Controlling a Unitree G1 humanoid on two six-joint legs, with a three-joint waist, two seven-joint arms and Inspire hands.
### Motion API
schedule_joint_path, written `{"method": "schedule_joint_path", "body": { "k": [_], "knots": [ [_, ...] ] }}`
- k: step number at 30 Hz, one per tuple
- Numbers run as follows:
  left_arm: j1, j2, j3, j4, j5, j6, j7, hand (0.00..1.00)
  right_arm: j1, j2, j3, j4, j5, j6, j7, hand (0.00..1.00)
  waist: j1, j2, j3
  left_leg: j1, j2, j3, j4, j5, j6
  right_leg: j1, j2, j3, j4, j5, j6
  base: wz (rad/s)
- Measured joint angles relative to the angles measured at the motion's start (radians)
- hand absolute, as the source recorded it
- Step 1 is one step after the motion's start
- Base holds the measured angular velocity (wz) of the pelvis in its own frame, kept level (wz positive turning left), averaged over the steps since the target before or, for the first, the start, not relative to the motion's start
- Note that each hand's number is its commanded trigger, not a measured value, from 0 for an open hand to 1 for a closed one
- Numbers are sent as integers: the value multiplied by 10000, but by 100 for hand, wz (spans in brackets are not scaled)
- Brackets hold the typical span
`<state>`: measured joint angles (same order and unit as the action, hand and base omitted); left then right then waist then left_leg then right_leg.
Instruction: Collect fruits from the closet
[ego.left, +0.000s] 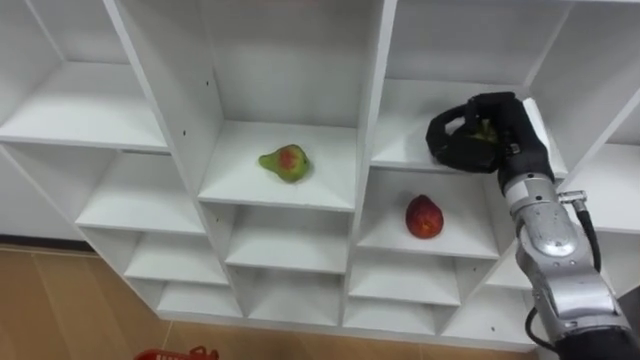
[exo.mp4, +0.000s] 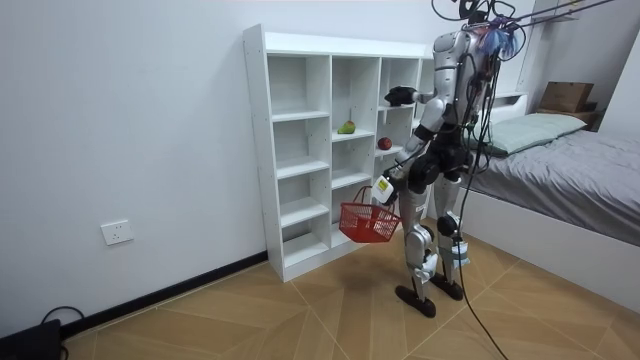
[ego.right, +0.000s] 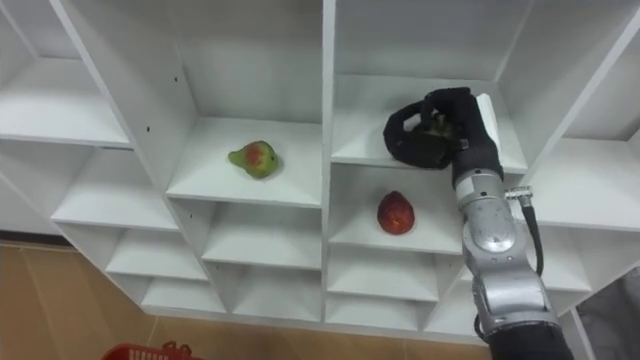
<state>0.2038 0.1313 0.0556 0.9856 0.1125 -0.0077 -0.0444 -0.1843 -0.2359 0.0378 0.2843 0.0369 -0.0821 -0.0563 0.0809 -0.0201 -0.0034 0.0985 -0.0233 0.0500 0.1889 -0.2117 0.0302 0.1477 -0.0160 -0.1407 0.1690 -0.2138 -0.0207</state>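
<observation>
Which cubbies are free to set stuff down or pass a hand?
Free: left-column shelves beside the pear; low shelves under pear and red fruit. Crowded: cubby above the red fruit, right hand curled round a greenish fruit.

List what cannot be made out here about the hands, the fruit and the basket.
Greenish object in the right hand: eye views, curled fingers cover most of it, so its kind is unclear.
Red basket: cut off by the eye views' bottom edge; too small in the room view to see its contents.
Left hand: room view, too small to read its hold on the basket.
</observation>
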Motion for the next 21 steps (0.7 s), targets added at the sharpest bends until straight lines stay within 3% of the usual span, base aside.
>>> {"method": "schedule_joint_path", "body": {
  "k": [9,21],
  "knots": [
    [-24,-32,-62,-6,-6,-23,223,100,1414,91,464,-1832,-18,-32,670,100,-77,52,33,-18,77,51,-15,-1,1,-47,-11,49,22,4,-5,0],
    [-392,-38,-598,-136,-11,-88,321,100,1715,430,1054,-2837,-126,21,1450,100,-312,128,-3,-542,104,271,108,5,9,-590,-9,101,194,12,-9,-2]
  ]
}}
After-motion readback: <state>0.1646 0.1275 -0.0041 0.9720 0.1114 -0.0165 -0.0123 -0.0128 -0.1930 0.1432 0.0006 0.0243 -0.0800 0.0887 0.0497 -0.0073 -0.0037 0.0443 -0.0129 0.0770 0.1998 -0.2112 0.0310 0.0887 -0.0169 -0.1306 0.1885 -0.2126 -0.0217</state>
